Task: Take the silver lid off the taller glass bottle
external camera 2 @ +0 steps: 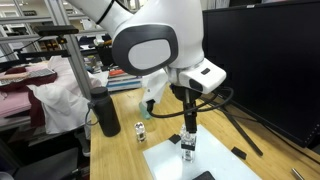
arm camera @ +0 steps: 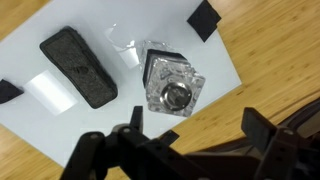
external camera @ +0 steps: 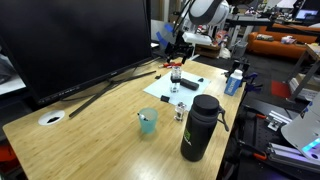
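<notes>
the small round silver metal lid (arm camera: 178, 96) appears to sit on the taller clear glass bottle (arm camera: 165, 70). the task therefore looks barely begun: nothing is gripped and nothing lifted. the bottle stands upright directly beneath the claw (arm camera: 192, 122), whose fingers are spread wide with nothing between them. what seems left is to come down, close on the lid, free it and raise it clear.

counted: one lid and one taller bottle. the wrist view shows one white sheet (arm camera: 230, 70) under the bottle and one black oblong block (arm camera: 78, 65) beside it. it also shows three small black squares (arm camera: 205, 18), two further from the claw and one right by its fingers. well away from the claw, the wooden surface (external camera: 90, 130) carries one short glass jar (external camera: 180, 112). one teal cup (external camera: 148, 122) and one big black flask (external camera: 200, 128) stand there too.
</notes>
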You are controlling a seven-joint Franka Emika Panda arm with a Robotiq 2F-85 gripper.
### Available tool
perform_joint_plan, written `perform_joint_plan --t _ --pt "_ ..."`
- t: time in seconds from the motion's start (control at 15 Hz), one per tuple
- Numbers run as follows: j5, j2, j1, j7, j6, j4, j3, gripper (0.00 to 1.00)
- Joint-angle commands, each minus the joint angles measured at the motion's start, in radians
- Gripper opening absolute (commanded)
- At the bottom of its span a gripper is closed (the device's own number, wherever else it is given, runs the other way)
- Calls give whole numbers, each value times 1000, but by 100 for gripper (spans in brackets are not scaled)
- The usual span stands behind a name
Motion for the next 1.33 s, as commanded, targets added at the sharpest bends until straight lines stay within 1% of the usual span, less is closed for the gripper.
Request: perform_joint_plan --t 0.0,0.13,0.27,0.6,0.8,0.93,1.0,1.27 --pt "-34 15 4 115 -27 22 -12 100" --pt "-74 22 10 188 -40 25 -23 100" --pt "-94 31 11 223 -46 28 -26 100" --pt "-92 41 10 218 -48 34 -19 100" --pt "-94 35 14 217 -95 46 -17 96" --pt "-95 36 16 217 -149 62 -15 97" --pt "-90 37 14 211 -183 75 -13 99" --pt "-77 50 9 189 -249 125 -6 100"
